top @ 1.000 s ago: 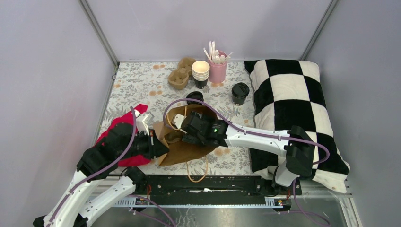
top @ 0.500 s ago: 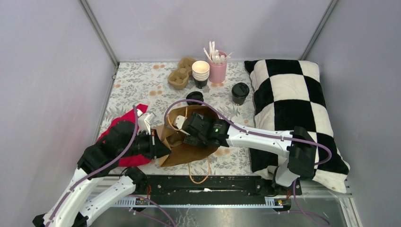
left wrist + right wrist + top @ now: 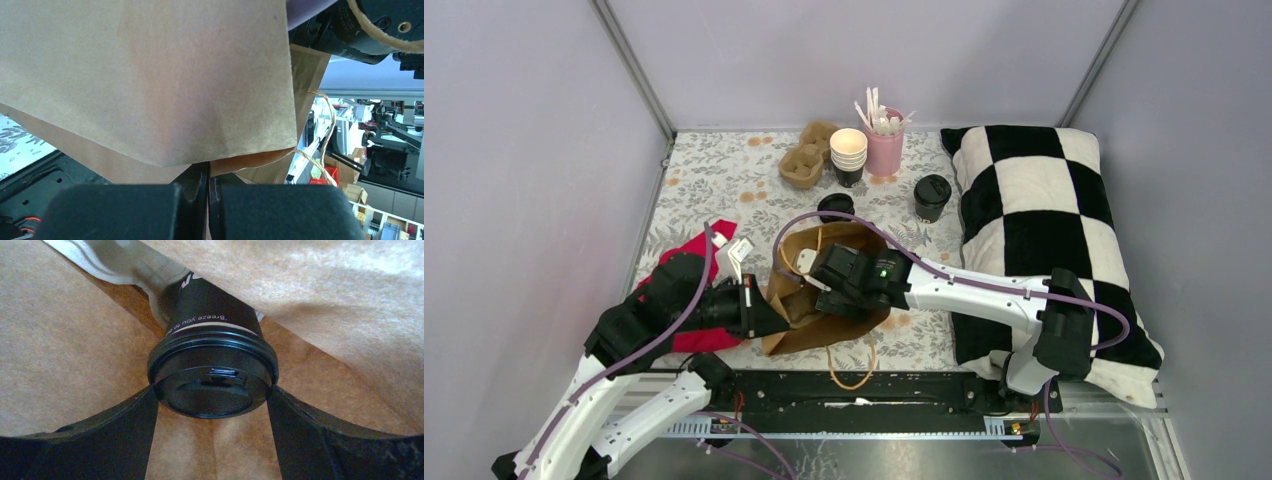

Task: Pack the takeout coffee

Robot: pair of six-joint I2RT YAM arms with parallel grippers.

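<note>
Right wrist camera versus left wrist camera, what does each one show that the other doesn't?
Only the right wrist: the takeout coffee, lid toward the camera, held at the lid's sides by the right gripper. Only the left wrist: the left gripper shut on the edge of the brown paper bag, a twine handle, and a corner of the floral tabletop. Both: the bag's brown paper filling most of the picture.

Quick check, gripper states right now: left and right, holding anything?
Left gripper: shut, pinching the edge of the brown paper bag.
Right gripper: closed on the lidded takeout coffee, inside the bag.
</note>
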